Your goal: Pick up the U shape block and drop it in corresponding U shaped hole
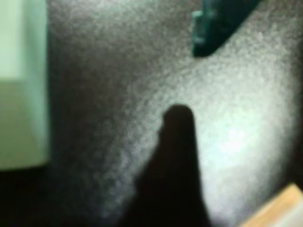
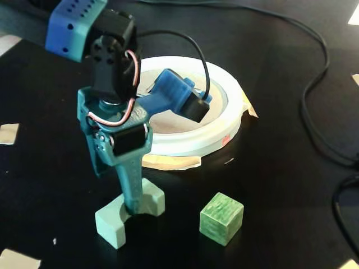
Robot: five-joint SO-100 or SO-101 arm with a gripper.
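Trouble, if it comes, starts with how the arm stands: it reaches steeply down from the far left, and the gripper has one teal finger planted right in the notch of the U shape block, which lies flat on the black table at the near left. I judge the grasp shaky; a single finger inside the arch could twist or skate the block away rather than lift it. The jaws are apart, not pressed on the block, though the second finger is hidden behind the first in the fixed view.

Behind the arm sits the white-ringed disc, and the arm's blue housing covers most of its tan face, so the U shaped hole cannot be made out at all. That leaves the drop hard to judge.

Just right of the block, apart from it, the green cube could be knocked by a sideways swing.

Through the wrist view everything is blurred: a pale block face at the left edge, a dark fingertip, little else certain.
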